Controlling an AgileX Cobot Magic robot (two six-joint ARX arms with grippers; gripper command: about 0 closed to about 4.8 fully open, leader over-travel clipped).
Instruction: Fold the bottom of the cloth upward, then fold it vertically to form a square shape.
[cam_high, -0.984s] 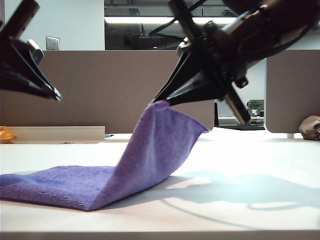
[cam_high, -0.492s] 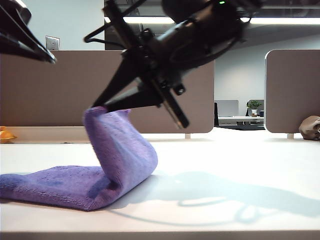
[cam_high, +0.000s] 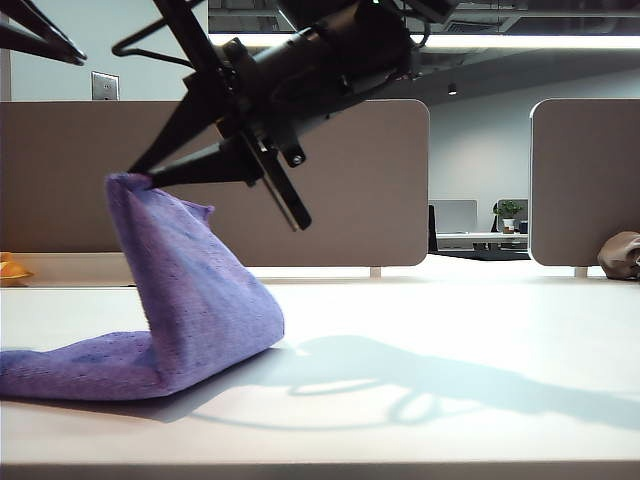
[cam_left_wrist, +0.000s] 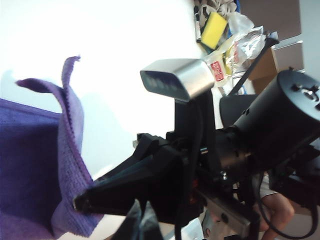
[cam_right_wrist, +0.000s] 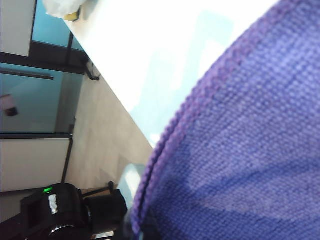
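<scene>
Cloth (cam_high: 190, 300) hangs straight down from the right gripper (cam_high: 140, 181), whose jaws are pinched closed on one raised corner of it; from that pinch the purple fabric drops as a steep tent to the surface (cam_high: 450, 320), bends in a rounded fold below and a little to the arm's side of the tips, and then runs flat along the surface under and past the tips, away from the arm. The flat part's long axis lies along the same line as the gripper's reach, so the held edge sits above the flat layer, not beside it. That is the relation the fold turns on: in my judgement the corner has to travel on beyond the tips, over the far end of the flat layer, and come down there for the edges to meet. The left gripper (cam_high: 70, 52) is closed on nothing, high above and past the pinched corner and well apart from the cloth, so the right one is the nearer and the only one in contact. Its wrist camera sees hem and weave up close.
</scene>
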